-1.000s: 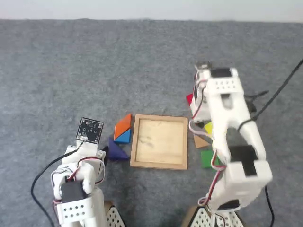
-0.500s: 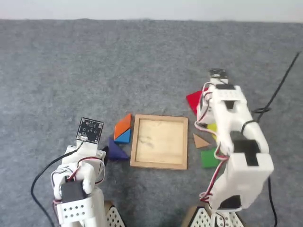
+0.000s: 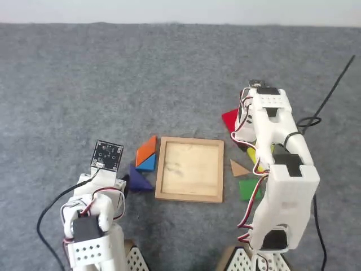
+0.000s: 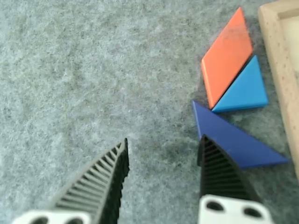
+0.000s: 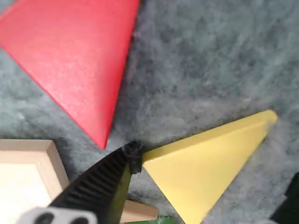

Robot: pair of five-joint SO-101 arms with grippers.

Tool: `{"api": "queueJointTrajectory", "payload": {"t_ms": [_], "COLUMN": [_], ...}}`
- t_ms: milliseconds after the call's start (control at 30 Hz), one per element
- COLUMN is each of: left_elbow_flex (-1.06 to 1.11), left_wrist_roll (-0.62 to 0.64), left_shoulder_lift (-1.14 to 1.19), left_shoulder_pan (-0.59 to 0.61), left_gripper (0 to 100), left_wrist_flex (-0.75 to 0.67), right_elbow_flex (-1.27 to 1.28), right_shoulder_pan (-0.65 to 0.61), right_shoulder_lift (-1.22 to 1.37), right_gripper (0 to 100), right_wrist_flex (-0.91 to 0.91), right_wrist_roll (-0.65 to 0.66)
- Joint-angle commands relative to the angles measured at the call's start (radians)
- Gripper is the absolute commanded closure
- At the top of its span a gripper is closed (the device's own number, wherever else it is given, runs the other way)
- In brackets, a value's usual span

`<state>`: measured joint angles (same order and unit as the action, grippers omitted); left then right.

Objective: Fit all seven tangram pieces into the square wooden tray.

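The square wooden tray [image 3: 189, 196] lies empty mid-table. Left of it sit an orange parallelogram [image 3: 146, 149], a light blue triangle [image 3: 148, 164] and a dark blue triangle [image 3: 139, 178]. My left gripper [image 4: 163, 141] is open low over the carpet, one fingertip [image 4: 208, 149] at the dark blue triangle [image 4: 238, 144]. On the tray's right are a red triangle [image 3: 230, 119], a yellow triangle [image 3: 250, 153], a tan triangle [image 3: 240, 168] and a green square [image 3: 246, 189]. My right gripper [image 5: 210, 175] stands open across the yellow triangle [image 5: 205, 161], one fingertip [image 5: 132, 154] touching its corner, the red triangle [image 5: 74, 51] just beyond.
Grey carpet covers the table. The right arm [image 3: 271, 130] stretches over the pieces on the tray's right and hides part of the yellow one. The tray's corner [image 5: 28, 156] lies close beside the right gripper. Open carpet lies far and left.
The right arm has come down and now sits over the yellow triangle. The left arm has not moved.
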<state>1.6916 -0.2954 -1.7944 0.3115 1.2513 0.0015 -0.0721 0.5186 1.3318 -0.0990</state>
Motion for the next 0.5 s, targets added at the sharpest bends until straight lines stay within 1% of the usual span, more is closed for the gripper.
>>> {"api": "queueJointTrajectory", "payload": {"t_ms": [0,67,133,400,467], "left_elbow_flex": [-0.007,-0.007,-0.007,-0.007,-0.007], "left_wrist_roll": [-0.009,-0.009,-0.009,-0.009,-0.009], "left_shoulder_lift": [0.003,0.003,0.003,0.003,0.003], "left_shoulder_pan": [0.000,0.000,0.000,0.000,0.000], "left_gripper": [77,77,77,77,77], "left_wrist_flex": [0.006,0.006,0.006,0.006,0.006], "right_elbow_flex": [-0.023,-0.023,-0.023,-0.020,-0.020], "right_shoulder_pan": [-0.008,-0.008,-0.008,-0.001,-0.001], "right_shoulder_lift": [0.012,0.016,0.016,0.018,0.016], "right_gripper": [60.1,64.7,67.1,67.4,67.4], "right_wrist_flex": [0.018,0.036,0.048,0.051,0.051], "right_wrist_roll": [0.035,0.040,0.044,0.052,0.081]}}
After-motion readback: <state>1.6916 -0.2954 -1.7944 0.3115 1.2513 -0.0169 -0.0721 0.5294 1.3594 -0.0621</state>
